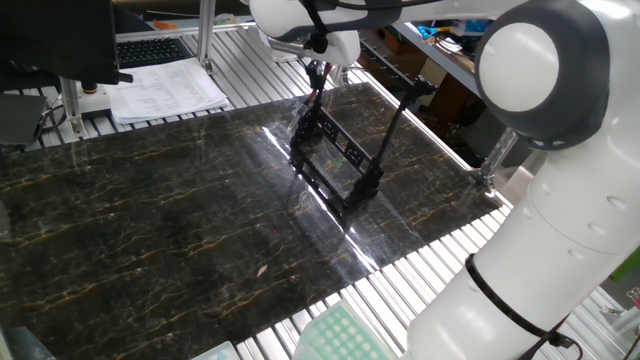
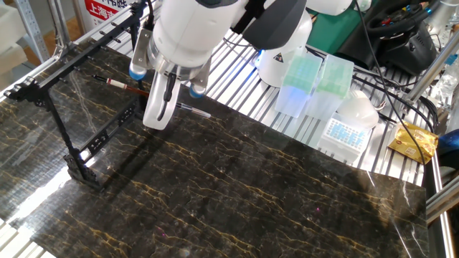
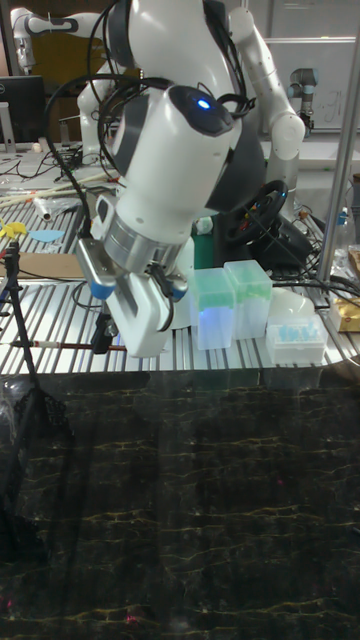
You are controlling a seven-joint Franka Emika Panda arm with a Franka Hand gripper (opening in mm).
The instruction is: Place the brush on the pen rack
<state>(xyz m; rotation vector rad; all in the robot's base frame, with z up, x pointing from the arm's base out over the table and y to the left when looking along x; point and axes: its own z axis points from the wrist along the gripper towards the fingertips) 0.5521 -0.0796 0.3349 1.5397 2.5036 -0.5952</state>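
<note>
A white robot gripper (image 2: 159, 97) is gripping the brush (image 2: 122, 84) level above the dark marble table (image 2: 272, 186), its fingers clenched on the shaft. The brush is hanging beside the black pen rack (image 2: 86, 107), apparently not yet resting on it.

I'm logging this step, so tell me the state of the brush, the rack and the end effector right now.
Brush: held roughly level, off the table.
Pen rack: standing upright on the table; whether the brush touches it is unclear.
End effector: shut on the brush.
</note>
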